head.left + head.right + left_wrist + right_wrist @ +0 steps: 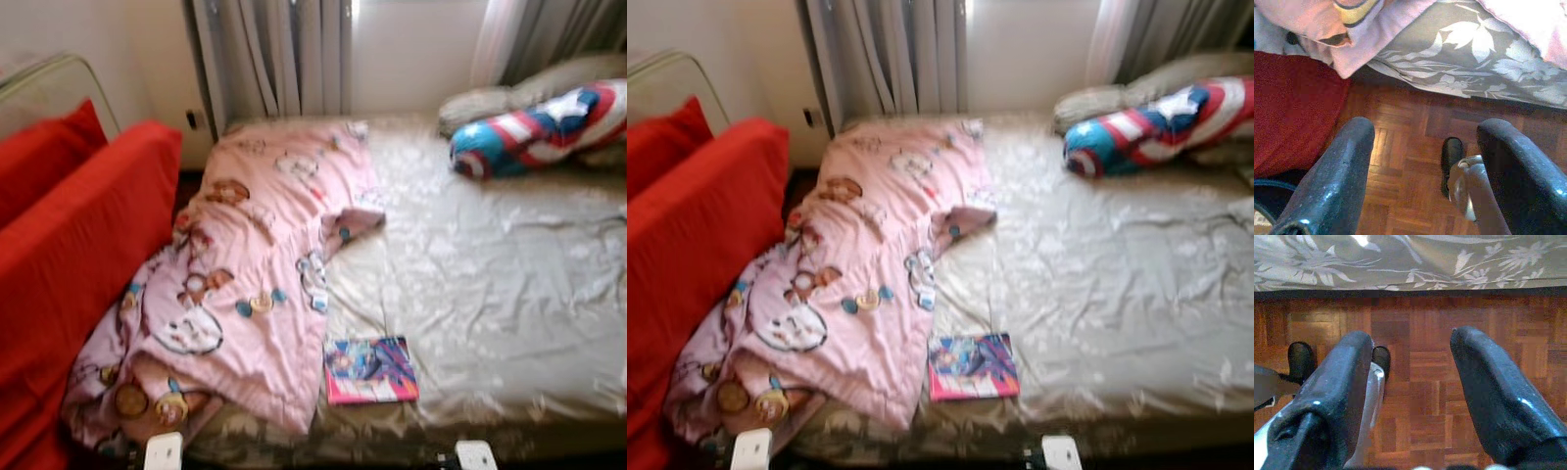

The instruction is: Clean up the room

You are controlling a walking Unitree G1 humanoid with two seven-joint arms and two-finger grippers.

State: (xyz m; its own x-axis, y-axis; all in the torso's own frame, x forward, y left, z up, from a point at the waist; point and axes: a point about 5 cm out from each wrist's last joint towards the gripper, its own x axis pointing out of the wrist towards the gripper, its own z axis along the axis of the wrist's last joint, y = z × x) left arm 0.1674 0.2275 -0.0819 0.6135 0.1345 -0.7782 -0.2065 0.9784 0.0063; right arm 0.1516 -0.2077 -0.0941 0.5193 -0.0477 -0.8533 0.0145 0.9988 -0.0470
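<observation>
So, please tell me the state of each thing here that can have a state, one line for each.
pink blanket: crumpled, hanging off the bed's left edge
book: closed, flat near the front edge
striped pillow: lying at the head of the bed
curtains: drawn aside
left gripper: open, above the floor
right gripper: open, above the floor

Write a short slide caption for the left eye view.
Pink blanket rumpled on bed, book near front edge.

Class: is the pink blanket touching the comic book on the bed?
Touching. In the left eye view the pink blanket's lower edge meets the comic book's left corner, with no sheet visible between them.
</observation>
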